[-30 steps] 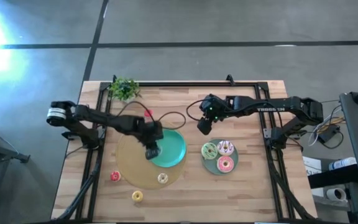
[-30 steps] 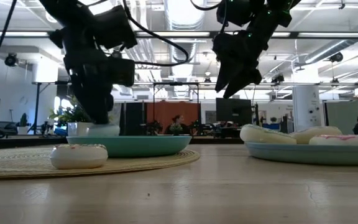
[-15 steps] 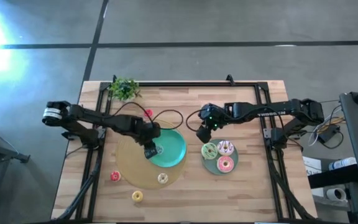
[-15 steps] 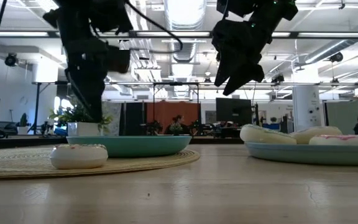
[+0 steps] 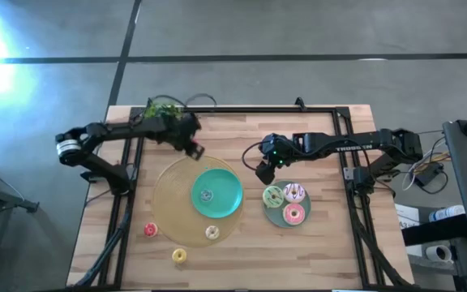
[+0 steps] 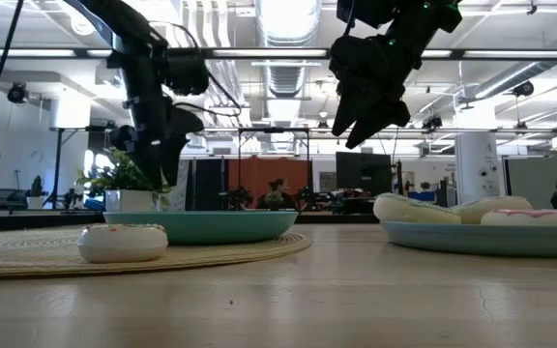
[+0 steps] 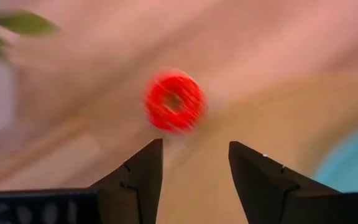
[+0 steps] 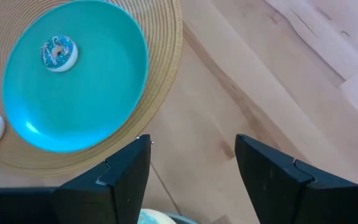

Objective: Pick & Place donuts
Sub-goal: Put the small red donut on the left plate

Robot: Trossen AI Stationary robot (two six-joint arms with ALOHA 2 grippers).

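My left gripper (image 7: 194, 168) hovers open at the table's far left. A tiny red donut (image 7: 173, 101) lies on the wood just ahead of its fingertips, untouched. A tiny blue donut (image 5: 207, 195) lies on the teal plate (image 5: 229, 188), which sits on a round woven mat (image 5: 169, 212). My right gripper (image 5: 263, 171) hangs open above the wood between the teal plate and a grey-green plate (image 5: 276, 217). That plate bears the green (image 5: 273, 196), white-sprinkled (image 5: 295, 192) and pink (image 5: 293, 214) donuts. A cream donut (image 5: 212, 233) rests on the mat's near edge.
A reddish tiny donut (image 5: 150, 230) and a yellow one (image 5: 179, 255) lie on the wood near the front left. A small potted plant (image 5: 162, 113) stands at the far left, close to my left gripper. Black frame rails (image 5: 124, 203) run along the table's sides.
My left gripper has risen off the teal plate and swung toward the table's far left, over the red donut by the plant. The blue donut, covered by the gripper a second ago, now lies bare on the teal plate.
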